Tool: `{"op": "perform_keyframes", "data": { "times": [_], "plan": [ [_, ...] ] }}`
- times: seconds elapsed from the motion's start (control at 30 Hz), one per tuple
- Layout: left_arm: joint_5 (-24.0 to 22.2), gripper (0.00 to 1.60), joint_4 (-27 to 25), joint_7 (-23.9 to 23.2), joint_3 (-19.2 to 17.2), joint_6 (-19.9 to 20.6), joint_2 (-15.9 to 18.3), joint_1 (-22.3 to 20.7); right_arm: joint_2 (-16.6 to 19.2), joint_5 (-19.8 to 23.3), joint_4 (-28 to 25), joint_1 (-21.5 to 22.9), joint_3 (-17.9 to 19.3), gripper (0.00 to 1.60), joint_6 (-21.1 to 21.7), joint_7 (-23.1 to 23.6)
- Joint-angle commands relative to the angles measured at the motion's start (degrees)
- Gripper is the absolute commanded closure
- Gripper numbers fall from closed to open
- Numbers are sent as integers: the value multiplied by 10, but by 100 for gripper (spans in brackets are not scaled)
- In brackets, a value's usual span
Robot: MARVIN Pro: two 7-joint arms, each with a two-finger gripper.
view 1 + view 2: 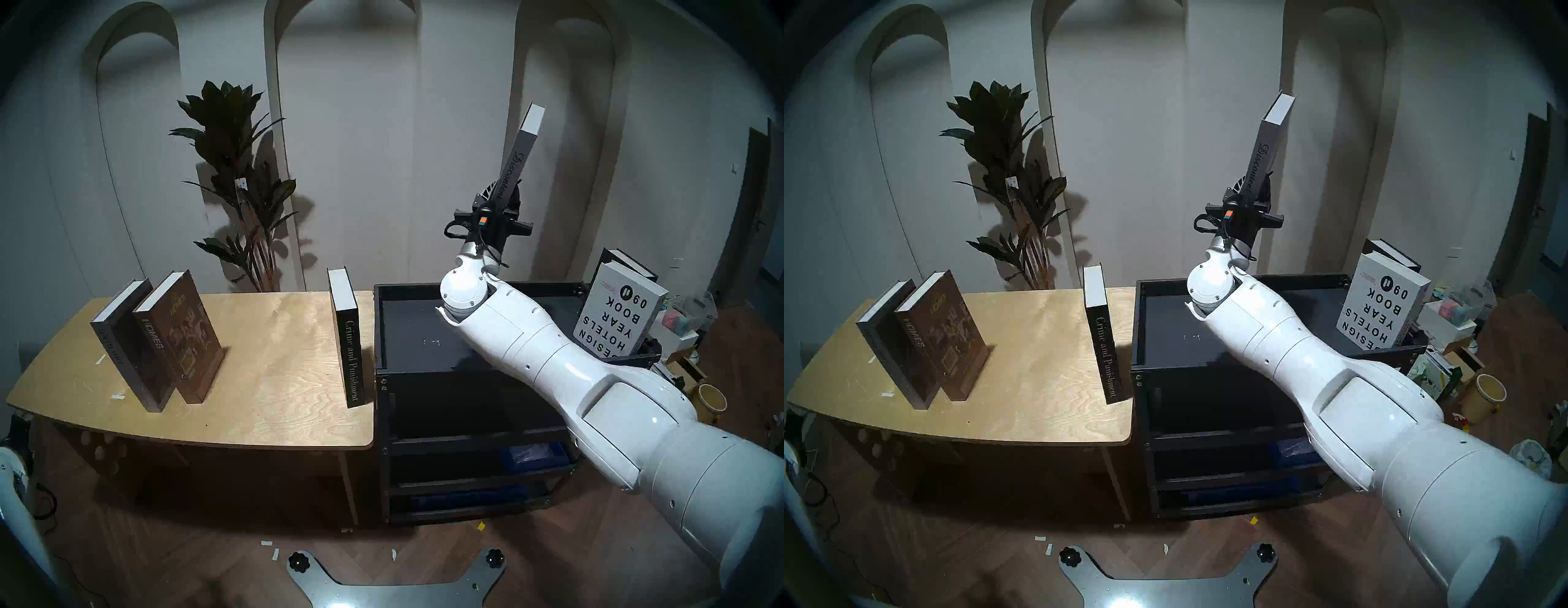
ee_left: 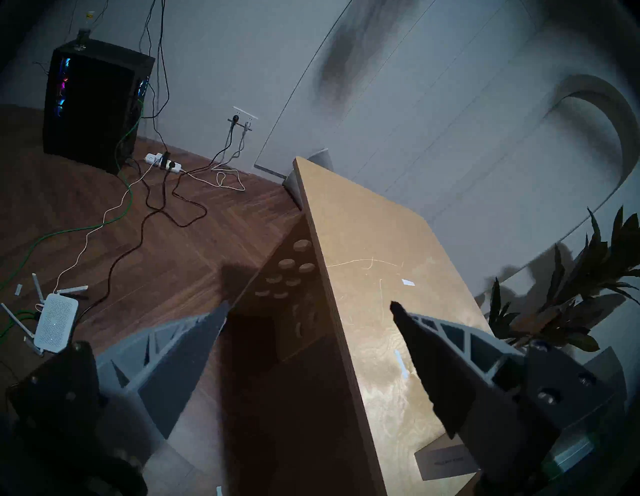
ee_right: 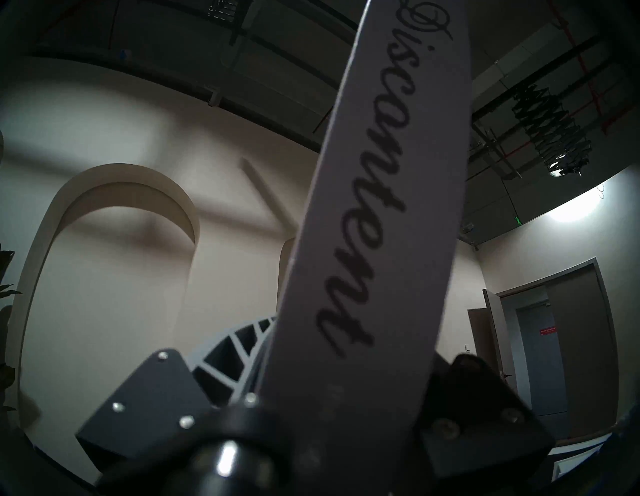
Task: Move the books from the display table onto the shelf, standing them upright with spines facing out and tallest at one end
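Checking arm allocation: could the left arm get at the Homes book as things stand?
Probably yes. The left gripper is open and empty beside the display table's left end; the Homes book stands toward that end, beside a grey book.

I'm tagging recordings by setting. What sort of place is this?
Probably an indoor robot test room, not a home: a lit computer tower and router trail cables across the wood floor, and clutter sits by the black shelf.

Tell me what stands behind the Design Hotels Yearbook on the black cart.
Behind the Design Hotels Yearbook on the cart stands a black book; only its top corner and white page edges show, its title covered.
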Motion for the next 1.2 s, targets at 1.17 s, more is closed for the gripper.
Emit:
{"op": "perform_keyframes", "data": {
  "times": [1.17],
  "plan": [
    [22, 0, -33, -46, -17, 50, -44, 52, 90, 80, -123, -89, 7, 160, -21, 94]
  ]
}}
